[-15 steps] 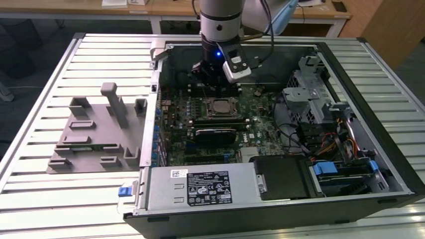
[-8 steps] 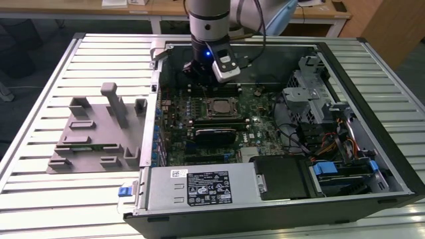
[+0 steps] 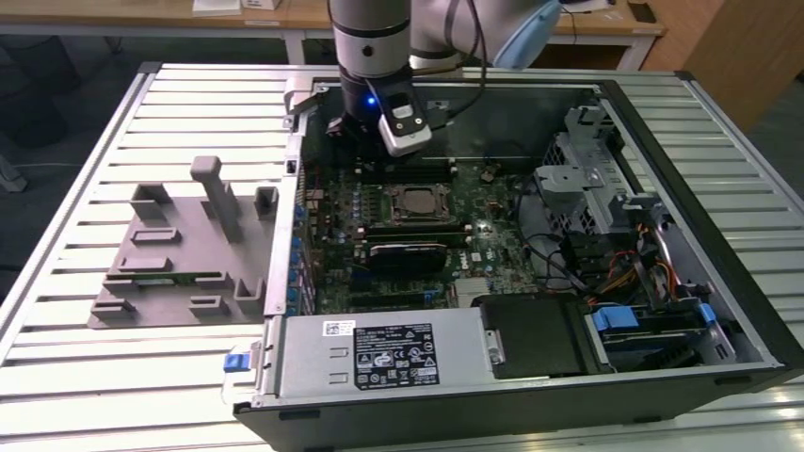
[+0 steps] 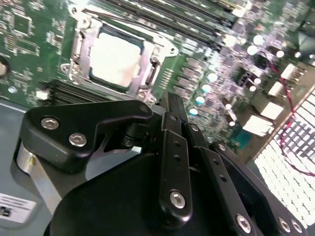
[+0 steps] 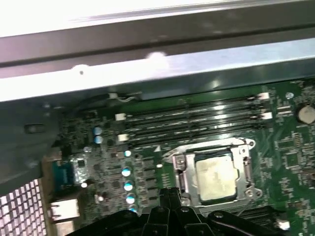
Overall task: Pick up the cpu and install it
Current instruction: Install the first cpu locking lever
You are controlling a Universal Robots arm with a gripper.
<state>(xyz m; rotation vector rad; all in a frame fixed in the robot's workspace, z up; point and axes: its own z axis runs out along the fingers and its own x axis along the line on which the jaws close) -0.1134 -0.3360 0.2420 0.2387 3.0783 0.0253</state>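
Slatted metal table (image 3: 75,358) carrying an open computer case (image 3: 703,311), green motherboard (image 3: 503,254) lying flat inside. Sitting in its socket frame (image 4: 81,49): the cpu (image 4: 115,59), a flat square chip, top shining pale silver-grey, thin darker rim around it. Hanging above the board's far edge beside the socket: the gripper (image 4: 170,105), matte black, bolted links, slim fingers (image 4: 172,142) pressed together, holding nothing.

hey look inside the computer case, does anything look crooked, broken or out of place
Nothing stands out. The cpu lies flat and square inside its socket frame on the motherboard, with no tilt in either wrist view. The gripper hangs just above the board beside the socket, apart from the chip.
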